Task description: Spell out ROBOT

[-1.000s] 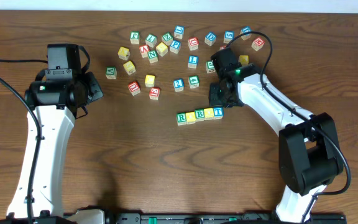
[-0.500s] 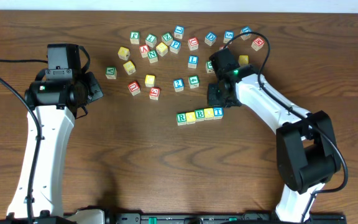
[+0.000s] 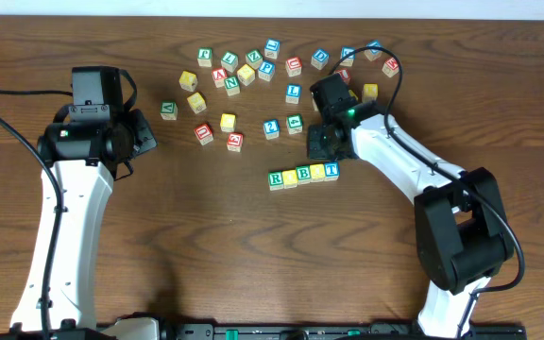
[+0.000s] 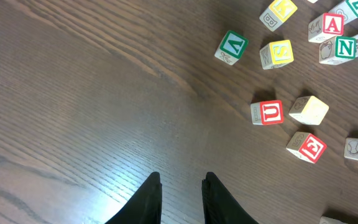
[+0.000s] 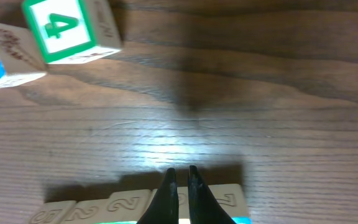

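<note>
The right gripper [image 5: 179, 177], fingers pressed together and holding nothing, hangs over the bare table [image 3: 206, 246] just beside the ROBOT row [image 3: 289, 177]. The row is five cubes set touching side by side at mid-table: green R [image 3: 276, 178], a yellow face, green B [image 3: 303, 174], a yellow face, blue T [image 3: 331, 170]. A green 4 cube [image 5: 67, 28] lies beyond its tips. The left gripper [image 4: 180, 180], drawn in and empty, hovers well apart on the left, near a red U cube [image 4: 268, 112].
</note>
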Robot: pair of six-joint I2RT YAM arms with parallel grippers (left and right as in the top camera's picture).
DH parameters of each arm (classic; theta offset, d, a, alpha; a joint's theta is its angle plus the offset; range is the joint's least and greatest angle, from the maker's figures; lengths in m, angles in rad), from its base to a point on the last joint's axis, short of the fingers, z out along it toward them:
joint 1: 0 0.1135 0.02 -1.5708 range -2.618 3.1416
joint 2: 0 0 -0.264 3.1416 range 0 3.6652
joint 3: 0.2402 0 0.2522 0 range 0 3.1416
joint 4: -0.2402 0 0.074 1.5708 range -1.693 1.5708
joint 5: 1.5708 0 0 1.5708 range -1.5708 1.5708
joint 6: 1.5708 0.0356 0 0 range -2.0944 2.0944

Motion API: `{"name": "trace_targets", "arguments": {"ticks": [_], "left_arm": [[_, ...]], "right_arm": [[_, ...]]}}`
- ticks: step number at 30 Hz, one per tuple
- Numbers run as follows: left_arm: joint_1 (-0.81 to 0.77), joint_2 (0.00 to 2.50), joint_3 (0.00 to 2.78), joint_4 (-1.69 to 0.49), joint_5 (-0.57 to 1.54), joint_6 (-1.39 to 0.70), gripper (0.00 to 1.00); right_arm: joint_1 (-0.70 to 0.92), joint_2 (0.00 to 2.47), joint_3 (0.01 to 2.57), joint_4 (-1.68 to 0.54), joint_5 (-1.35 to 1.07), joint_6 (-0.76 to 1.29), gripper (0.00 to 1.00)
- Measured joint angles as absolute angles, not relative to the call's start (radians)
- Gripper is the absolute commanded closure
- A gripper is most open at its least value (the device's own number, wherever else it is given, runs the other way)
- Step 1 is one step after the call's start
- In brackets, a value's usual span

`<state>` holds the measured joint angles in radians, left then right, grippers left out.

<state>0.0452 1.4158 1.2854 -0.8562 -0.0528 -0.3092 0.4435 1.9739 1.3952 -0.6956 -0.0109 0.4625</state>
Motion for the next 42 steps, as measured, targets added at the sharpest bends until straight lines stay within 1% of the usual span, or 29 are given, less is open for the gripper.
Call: {"name": "trace_targets", "arguments": {"ticks": [21, 31, 42], "left_arm": [[0.045, 1.415, 1.285, -0.856, -0.053, -0.31, 0.78], [0.045, 1.415, 1.285, -0.856, -0.053, -0.309, 0.78], [0.045, 1.416, 1.285, -0.856, -0.053, -0.31, 0.77]], "right_arm": [[0.451, 1.974, 1.395, -0.684, -0.011, 0.463, 0.98], [0.485, 1.974, 1.395, -0.655, -0.012, 0.463, 0.99], [0.489, 2.019, 1.395, -0.653, -0.014, 0.463, 0.99]]}}
